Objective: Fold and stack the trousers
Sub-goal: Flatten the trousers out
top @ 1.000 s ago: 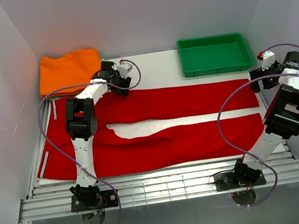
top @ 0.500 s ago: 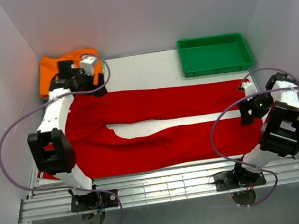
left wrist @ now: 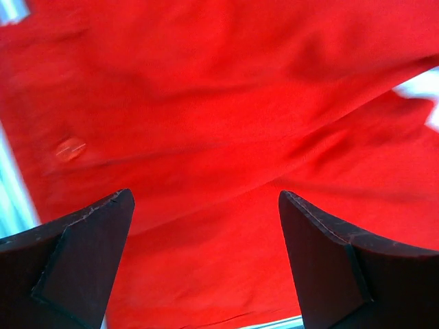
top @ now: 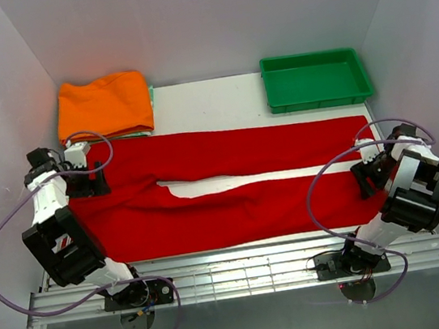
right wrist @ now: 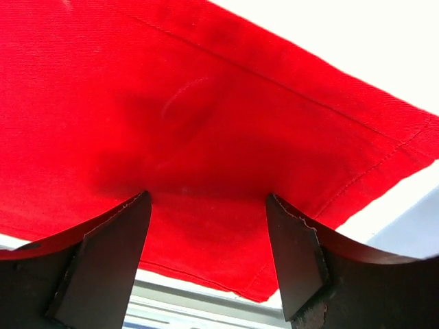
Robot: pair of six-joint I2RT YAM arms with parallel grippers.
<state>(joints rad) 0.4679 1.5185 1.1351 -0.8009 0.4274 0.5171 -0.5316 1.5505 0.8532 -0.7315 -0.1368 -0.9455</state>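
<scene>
Trousers (top: pixel 234 211) lie flat on the white surface (top: pixel 211 104), long axis running left to right, waist at the left, 2 legs pointing right. Left gripper (top: pixel 95 179) hangs spread wide over the waist; right gripper (top: pixel 366 179) stands spread over the near leg's hem.

Both arms (top: pixel 48 206) have white links (top: pixel 42 196), black joints (top: pixel 58 246), looping purple cables (top: pixel 308 197) and dark wedge-shaped fingers (left wrist: pixel 75 267).

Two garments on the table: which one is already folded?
The orange garment in the far left corner: it sits as a compact folded pile. The red trousers lie spread flat at full length across the table, legs apart, not yet folded.
</scene>
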